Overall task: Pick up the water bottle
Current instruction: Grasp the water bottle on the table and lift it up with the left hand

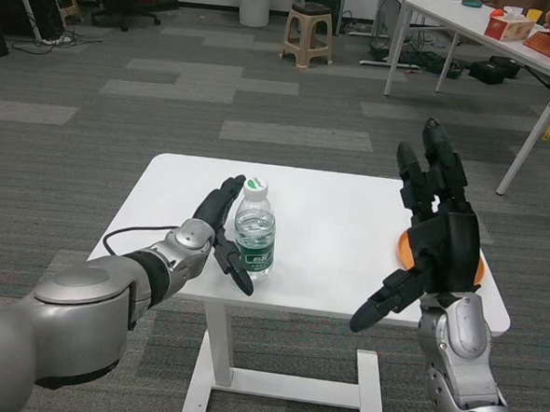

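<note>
A clear water bottle (254, 229) with a green label and white cap stands upright on the white desk (330, 228), near the desk's front edge and toward its left side. The left hand (219, 232) lies just left of the bottle, fingers spread apart and reaching along the bottle's side; whether they touch it is unclear, and nothing is gripped. The right hand (432, 234) is raised well to the right of the bottle, fingers splayed and holding nothing. Behind that hand, an orange plate (404, 251) sits at the desk's right edge, mostly hidden.
</note>
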Motion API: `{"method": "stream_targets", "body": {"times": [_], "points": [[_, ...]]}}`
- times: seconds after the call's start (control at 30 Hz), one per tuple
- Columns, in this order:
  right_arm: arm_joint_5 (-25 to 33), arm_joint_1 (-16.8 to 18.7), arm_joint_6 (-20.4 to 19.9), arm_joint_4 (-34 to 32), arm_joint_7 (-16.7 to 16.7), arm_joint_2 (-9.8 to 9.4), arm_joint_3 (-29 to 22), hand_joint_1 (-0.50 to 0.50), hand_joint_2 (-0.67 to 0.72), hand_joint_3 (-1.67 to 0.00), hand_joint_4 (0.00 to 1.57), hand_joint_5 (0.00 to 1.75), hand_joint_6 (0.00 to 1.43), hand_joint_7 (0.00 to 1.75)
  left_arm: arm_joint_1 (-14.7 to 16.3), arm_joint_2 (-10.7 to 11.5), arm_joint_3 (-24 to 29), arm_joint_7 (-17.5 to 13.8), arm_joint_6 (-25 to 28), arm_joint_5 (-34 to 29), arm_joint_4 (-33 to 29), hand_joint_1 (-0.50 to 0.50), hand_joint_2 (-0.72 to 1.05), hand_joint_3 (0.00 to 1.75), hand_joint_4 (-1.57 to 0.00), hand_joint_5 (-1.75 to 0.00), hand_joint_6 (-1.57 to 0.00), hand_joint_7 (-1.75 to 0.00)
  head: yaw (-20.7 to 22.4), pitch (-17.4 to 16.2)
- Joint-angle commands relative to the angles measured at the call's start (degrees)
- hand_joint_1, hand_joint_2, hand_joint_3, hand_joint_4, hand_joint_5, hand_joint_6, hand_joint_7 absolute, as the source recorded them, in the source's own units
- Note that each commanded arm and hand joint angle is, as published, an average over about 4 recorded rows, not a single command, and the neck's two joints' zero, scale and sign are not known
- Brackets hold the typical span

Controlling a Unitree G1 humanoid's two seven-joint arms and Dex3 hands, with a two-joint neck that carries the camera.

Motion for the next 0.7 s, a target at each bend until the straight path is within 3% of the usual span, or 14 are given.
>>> {"method": "stream_targets", "body": {"times": [0.03, 0.33, 0.7], "points": [[0.1, 0.2, -0.4, 0.2, -0.3, -0.43, 0.1, -0.17, 0.72, 0.0, 0.11, 0.0, 0.0, 0.0, -1.5, 0.5, -0.1, -0.3, 0.5, 0.1, 0.0, -0.46, -0.72, 0.09, 0.0, 0.0, 0.0, -0.14, -0.1, 0.1], [0.1, 0.1, -0.4, 0.2, -0.3, -0.34, 0.2, -0.17, 0.72, 0.0, 0.11, 0.0, 0.0, 0.0, -3.0, 0.5, -0.1, -0.3, 0.8, -0.1, 0.1, -0.47, -0.72, 0.09, 0.0, 0.0, 0.0, -0.28, -0.3, 0.3], [0.1, 0.2, -0.4, 0.2, -0.3, -0.34, 0.2, -0.17, 0.72, 0.0, 0.11, 0.0, 0.0, 0.0, -3.4, 0.4, -0.6, -0.3, 1.9, -0.1, -0.2, -0.46, -0.72, 0.09, 0.0, 0.0, -0.09, -0.28, -0.4, 0.1]]}}
